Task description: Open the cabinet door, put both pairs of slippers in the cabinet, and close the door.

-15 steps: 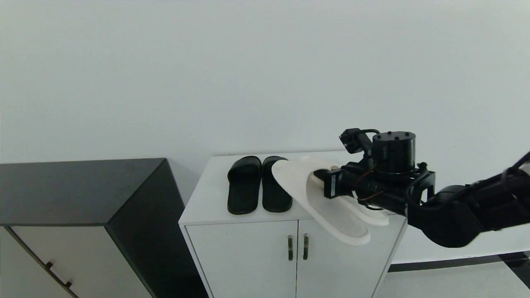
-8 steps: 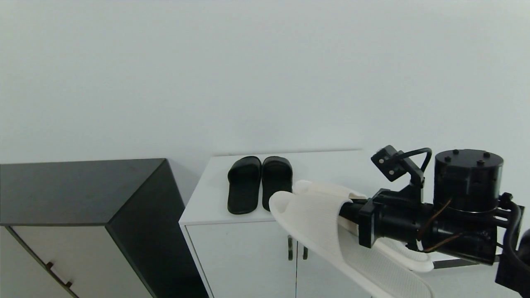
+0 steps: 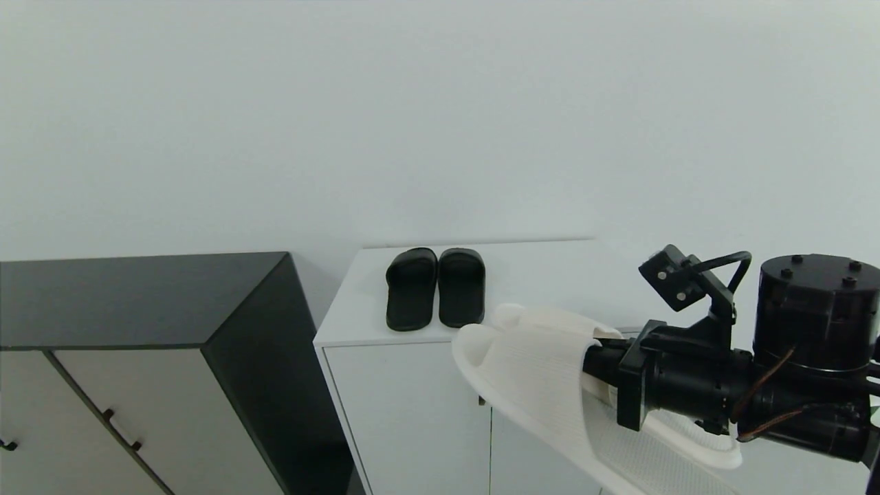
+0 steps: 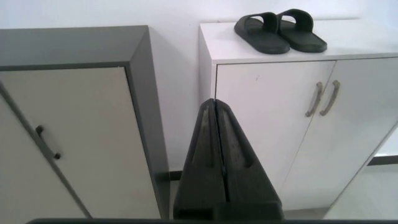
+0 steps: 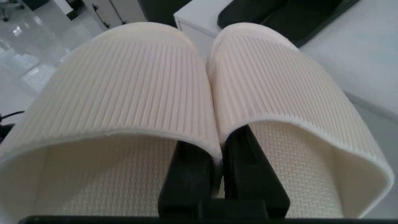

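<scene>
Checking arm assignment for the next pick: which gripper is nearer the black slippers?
Probably right. The right gripper, shut on the white slippers, is just off the cabinet edge nearest the black slippers; the left gripper is well back from them.

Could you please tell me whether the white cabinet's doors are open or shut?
Shut: both cabinet doors sit flush, handles side by side.

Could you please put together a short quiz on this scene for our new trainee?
1. True or false: both doors of the cabinet are shut.
2. Fill in: the black slippers lie ___ the cabinet.
3. The right end effector grips: A nothing, B the white slippers, C the black slippers.
Key: 1 true; 2 on top of; 3 B.
</scene>
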Tool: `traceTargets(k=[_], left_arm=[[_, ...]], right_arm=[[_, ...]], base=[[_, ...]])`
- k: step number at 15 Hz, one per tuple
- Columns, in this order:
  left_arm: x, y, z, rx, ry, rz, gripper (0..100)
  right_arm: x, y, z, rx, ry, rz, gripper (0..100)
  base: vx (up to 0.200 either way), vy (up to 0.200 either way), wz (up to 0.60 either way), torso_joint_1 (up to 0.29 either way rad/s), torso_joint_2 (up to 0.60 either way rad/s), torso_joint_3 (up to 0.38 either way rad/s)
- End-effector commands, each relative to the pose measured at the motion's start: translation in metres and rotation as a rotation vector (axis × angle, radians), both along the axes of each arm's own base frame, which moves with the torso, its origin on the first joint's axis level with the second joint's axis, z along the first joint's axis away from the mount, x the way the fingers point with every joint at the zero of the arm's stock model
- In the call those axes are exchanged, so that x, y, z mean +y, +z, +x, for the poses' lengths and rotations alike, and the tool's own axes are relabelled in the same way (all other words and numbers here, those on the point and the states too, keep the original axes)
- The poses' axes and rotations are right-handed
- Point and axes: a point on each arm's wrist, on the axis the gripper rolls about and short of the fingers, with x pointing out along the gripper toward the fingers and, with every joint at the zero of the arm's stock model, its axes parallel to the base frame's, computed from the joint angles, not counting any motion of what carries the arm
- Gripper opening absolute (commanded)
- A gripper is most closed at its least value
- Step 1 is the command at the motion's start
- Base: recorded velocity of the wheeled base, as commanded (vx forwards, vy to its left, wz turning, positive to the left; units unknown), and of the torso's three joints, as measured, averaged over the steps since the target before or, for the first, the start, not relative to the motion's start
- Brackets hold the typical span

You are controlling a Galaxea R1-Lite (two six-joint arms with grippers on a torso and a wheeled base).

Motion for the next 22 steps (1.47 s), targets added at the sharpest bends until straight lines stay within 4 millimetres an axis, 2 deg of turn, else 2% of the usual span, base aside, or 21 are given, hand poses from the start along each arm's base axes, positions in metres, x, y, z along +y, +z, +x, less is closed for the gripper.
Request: traceTargets(k=[1, 3, 10, 18, 22], left_arm=[[0.000, 0.000, 0.000, 0.000, 0.001, 0.000, 0], [0.000, 0.000, 0.000, 0.000, 0.001, 0.000, 0], [0.000, 0.000, 0.000, 0.000, 0.001, 0.002, 0], [0.000, 0.000, 0.000, 0.000, 0.002, 0.003, 0], [0.000, 0.000, 0.000, 0.000, 0.002, 0.002, 0]], right_arm=[[0.000, 0.000, -0.002, -0.001, 0.004, 0.000, 0], [-0.001, 0.001, -0.003, -0.002, 0.005, 0.002, 0], [-0.001, -0.004, -0.004, -0.004, 0.012, -0.007, 0], [-0.001, -0.004, -0.004, -0.008, 0.013, -0.002, 0], [-0.001, -0.011, -0.004, -0.018, 0.012, 0.004, 0]], base=[[-0.200, 0.000, 0.00, -0.007, 0.00, 0.007], [-0.200, 0.000, 0.00, 0.005, 0.00, 0.007], [0.000, 0.000, 0.00, 0.000, 0.00, 0.000], [0.000, -0.200, 0.00, 0.003, 0.00, 0.002], [0.000, -0.200, 0.00, 0.006, 0.00, 0.004]])
